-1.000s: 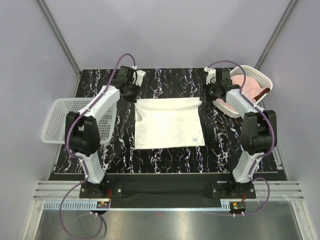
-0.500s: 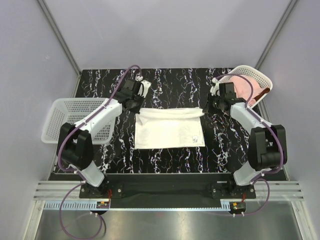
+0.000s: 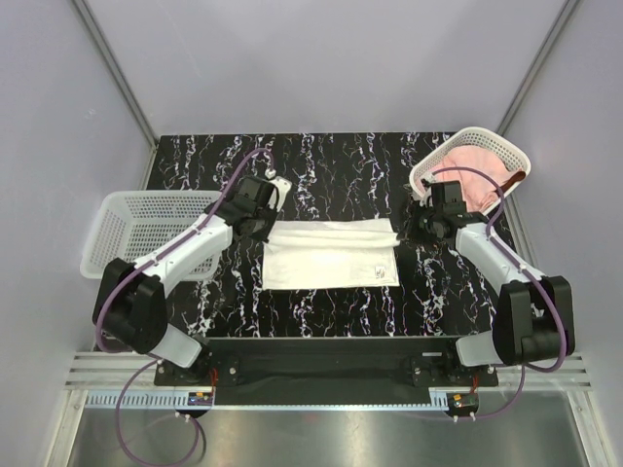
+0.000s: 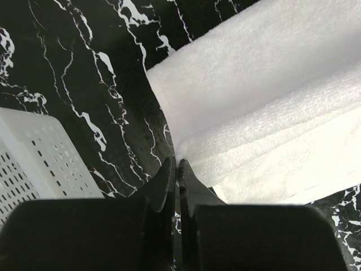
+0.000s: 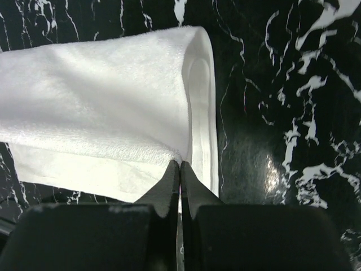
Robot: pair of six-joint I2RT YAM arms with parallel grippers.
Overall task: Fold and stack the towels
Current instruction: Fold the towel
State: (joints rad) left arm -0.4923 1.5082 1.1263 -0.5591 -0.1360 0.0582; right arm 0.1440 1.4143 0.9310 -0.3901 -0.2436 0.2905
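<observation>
Three towels belong to this job, and only one, the white towel [image 3: 331,255], is in hand. Off the outer, left side of the left gripper [image 4: 175,168] stands a white mesh basket [image 3: 117,209], apart from the cloth. The left gripper's jaws are pressed together on the towel's left edge, at the corner of the upper layer, and the cloth runs away from its tips to the right across the table [image 3: 331,165].

The towel looks soft, light and limp, with a nap that should give the fingers good purchase rather than slip. It would likely sag between two pinch points, so the hemmed corners are the sound places to hold, both kept level so the edges meet squarely.

It is bright white terry. A thick doubled roll lies along the side nearest the two grippers' tips, and a flat single layer spreads beyond it toward the arm bases.

The right gripper [image 5: 180,168] is likewise closed tight, nipping the upper layer near its right-hand hem; the fold loops over just ahead of its tips. Behind it and to its right stands a second basket [image 3: 487,134] holding the pink towel [image 3: 472,163], with a sliver of the rust-brown towel [image 3: 517,179] at its rim.
</observation>
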